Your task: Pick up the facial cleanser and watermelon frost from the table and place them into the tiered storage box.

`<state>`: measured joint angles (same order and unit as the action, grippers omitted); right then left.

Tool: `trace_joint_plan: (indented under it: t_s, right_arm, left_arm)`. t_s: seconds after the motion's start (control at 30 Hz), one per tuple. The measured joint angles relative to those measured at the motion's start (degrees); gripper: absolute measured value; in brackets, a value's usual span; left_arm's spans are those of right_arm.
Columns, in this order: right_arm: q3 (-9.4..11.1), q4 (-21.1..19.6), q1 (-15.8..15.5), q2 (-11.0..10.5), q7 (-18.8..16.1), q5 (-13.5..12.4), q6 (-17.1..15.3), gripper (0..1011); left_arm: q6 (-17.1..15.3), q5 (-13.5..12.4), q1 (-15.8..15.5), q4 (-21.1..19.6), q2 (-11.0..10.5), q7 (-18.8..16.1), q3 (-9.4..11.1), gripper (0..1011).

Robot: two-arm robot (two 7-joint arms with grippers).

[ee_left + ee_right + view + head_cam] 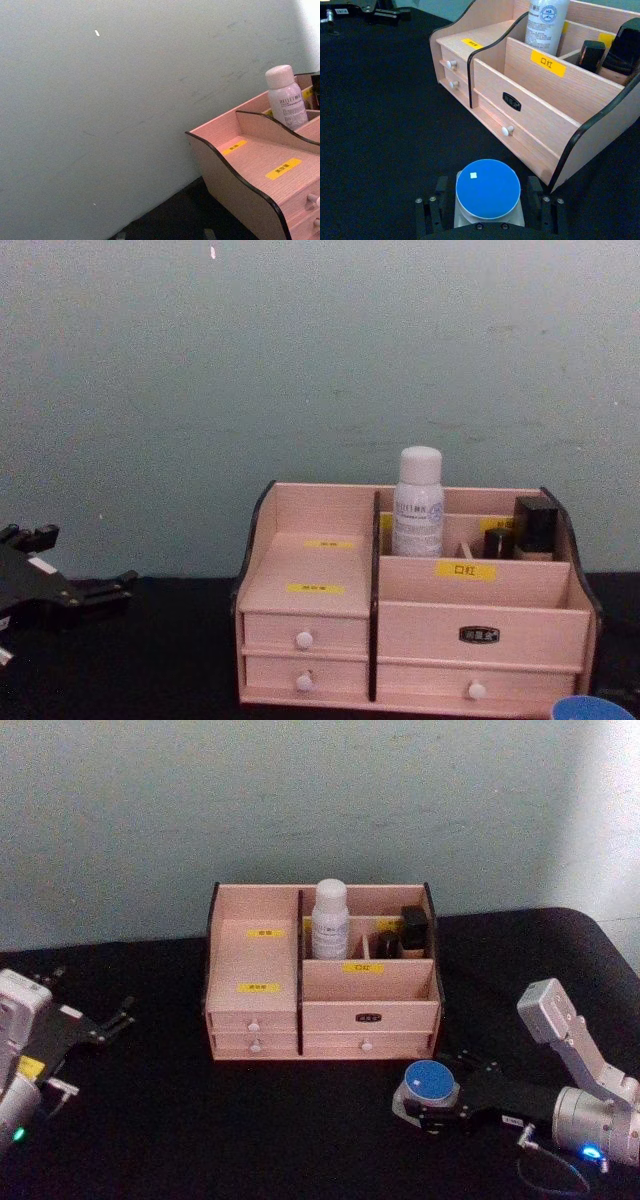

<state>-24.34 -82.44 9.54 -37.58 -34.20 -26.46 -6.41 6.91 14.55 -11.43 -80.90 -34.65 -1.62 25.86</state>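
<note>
Tiered storage box [320,1010] centre frame on table [300,1140]. Bottle [329,920] upright in rear compartment, just right of divider. Jar [431,1080] lower right, on table before box's right end, at right gripper [426,1100]. Left gripper [112,1018] at left edge, well apart.
</note>
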Motion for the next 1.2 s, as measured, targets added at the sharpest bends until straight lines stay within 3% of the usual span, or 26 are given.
trace_joint_plan:
  t_s: [1.2]
  right_arm:
    - [-0.5,0.9,0.8,0.4,-0.2,-0.2,-0.2,1003]
  left_arm:
    - [0.0,0.0,0.0,0.0,0.0,0.0,0.0,1001]
